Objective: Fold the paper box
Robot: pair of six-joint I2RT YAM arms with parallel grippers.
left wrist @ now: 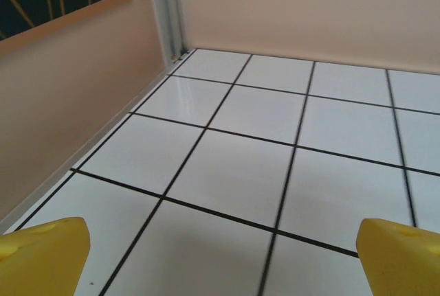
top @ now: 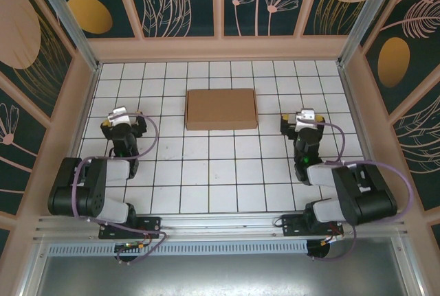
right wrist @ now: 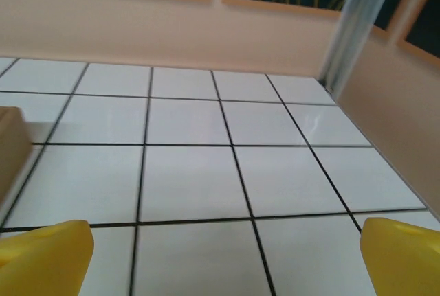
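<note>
The paper box [top: 221, 109] lies closed and flat, a plain brown cardboard rectangle, on the white tiled surface [top: 220, 172], in the far middle part of it and a little short of the back wall [top: 220, 49]. Nothing touches it.

The left hand [top: 124, 119] hovers to the left of the box, well apart from it, and points toward the far left corner. In the left wrist view its yellow fingers [left wrist: 41, 255] sit at the two bottom corners, spread wide, with bare tiles between them.

The right hand [top: 302, 119] hangs to the right of the box, nearer to it but not touching. Its yellow fingers [right wrist: 45, 258] are likewise spread wide over bare tiles, pinching nothing. In the right wrist view a brown corner of the box [right wrist: 10, 148] shows at the left edge, and an aluminium post [right wrist: 354, 25] stands in the far right corner.
</note>
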